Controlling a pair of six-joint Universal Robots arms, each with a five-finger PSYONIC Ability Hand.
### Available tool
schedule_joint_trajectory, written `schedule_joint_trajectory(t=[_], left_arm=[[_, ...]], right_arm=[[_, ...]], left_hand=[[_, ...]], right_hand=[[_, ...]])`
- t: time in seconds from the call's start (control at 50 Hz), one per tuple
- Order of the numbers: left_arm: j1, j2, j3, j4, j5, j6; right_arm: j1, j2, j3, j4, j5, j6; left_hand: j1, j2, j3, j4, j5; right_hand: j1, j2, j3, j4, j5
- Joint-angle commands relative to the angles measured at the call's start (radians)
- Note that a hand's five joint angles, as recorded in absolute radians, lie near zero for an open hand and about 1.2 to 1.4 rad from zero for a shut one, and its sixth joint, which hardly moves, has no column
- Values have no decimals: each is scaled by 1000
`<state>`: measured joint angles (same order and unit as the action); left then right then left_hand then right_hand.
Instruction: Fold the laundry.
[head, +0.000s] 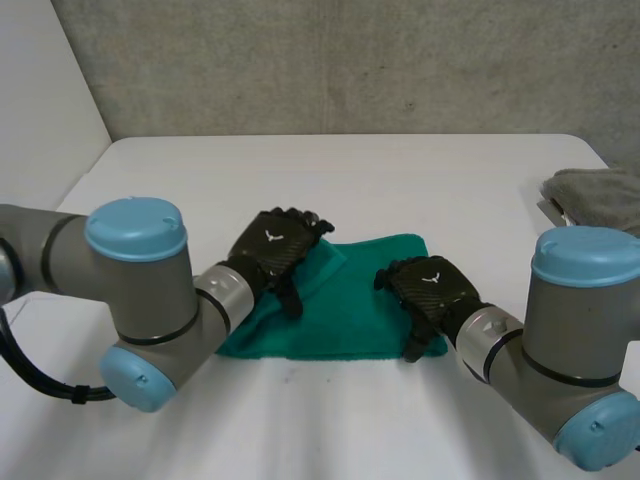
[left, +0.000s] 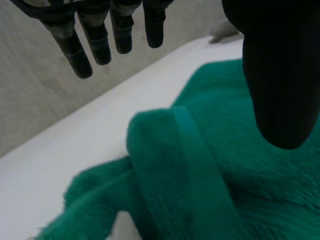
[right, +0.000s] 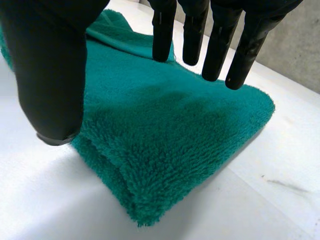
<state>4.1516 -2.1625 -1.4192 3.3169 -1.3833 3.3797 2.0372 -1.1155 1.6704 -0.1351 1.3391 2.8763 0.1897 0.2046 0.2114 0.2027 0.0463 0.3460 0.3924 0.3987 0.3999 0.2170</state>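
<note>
1. Towel (head: 340, 312): green and fluffy, it lies folded flat on the white tabletop (head: 350, 175), reaching from under the left hand (head: 272, 250) to under the right hand (head: 430, 285).
2. The left hand hangs over the towel corner on its own side. Its fingers are straight and set apart from the thumb, released and grasping nothing.
3. In the left wrist view, the towel (left: 215, 170) shows a flap with a smooth hem band turned back on itself below the palm. The fingertips of the left hand (left: 280, 75) point past the towel's edge, over bare tabletop (left: 60, 160). Whether the thumb touches the pile cannot be told.
4. The right hand is over the opposite end of the towel, also released, with straight, slightly spread fingers and nothing between them and the thumb.
5. In the right wrist view, the towel (right: 165, 135) lies under the palm of the right hand (right: 50, 75), and its stacked layers end in a corner between thumb and fingers. The thumb tip is over the towel's edge and the fingertips are above its middle.
6. A grey cloth (head: 595, 195) lies well apart, beyond the right hand near the tabletop's edge.
</note>
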Motion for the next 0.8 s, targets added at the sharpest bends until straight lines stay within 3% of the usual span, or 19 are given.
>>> schedule_joint_trajectory(t=[0.02, 0.12, 0.18, 0.28, 0.32, 0.44, 0.54, 0.58, 0.8], left_arm=[[5, -60, 39, -10, -5, 7], [10, -106, 74, -8, -22, 47], [19, -134, 106, -10, -75, 78], [80, -129, 126, 1, -317, 90], [88, -126, 123, 10, -353, 89], [47, -105, 71, 18, -318, 87], [9, -63, 36, 16, -315, 90], [1, -48, 28, 16, -318, 90], [7, 69, -33, 20, -313, 84]], right_arm=[[18, 20, -1, -27, 9, -34], [18, 34, 3, -27, 22, -83], [18, 39, 6, -37, 43, -104], [17, 39, 12, -54, 94, -137], [17, 39, 19, -61, 109, -155], [17, 46, 25, -69, 121, -183], [15, 60, 26, -86, 124, -187], [12, 57, 29, -92, 132, -190], [-51, -72, 137, -90, 121, -262]], left_hand=[[33, 18, 11, 20, 1], [33, 18, 11, 20, 1], [39, 24, 17, 25, 7], [39, 24, 17, 25, 7], [36, 21, 14, 23, 4], [27, 12, 5, 14, -4], [24, 9, 2, 11, -7], [24, 9, 2, 11, -7], [15, 0, -7, 2, -16]], right_hand=[[208, 162, 156, 155, 163], [264, 218, 212, 210, 219], [329, 282, 276, 275, 283], [417, 371, 364, 363, 372], [446, 400, 394, 392, 401], [534, 488, 481, 480, 489], [813, 767, 761, 759, 768], [1049, 1003, 997, 996, 1004], [1050, 1004, 998, 996, 1005]])
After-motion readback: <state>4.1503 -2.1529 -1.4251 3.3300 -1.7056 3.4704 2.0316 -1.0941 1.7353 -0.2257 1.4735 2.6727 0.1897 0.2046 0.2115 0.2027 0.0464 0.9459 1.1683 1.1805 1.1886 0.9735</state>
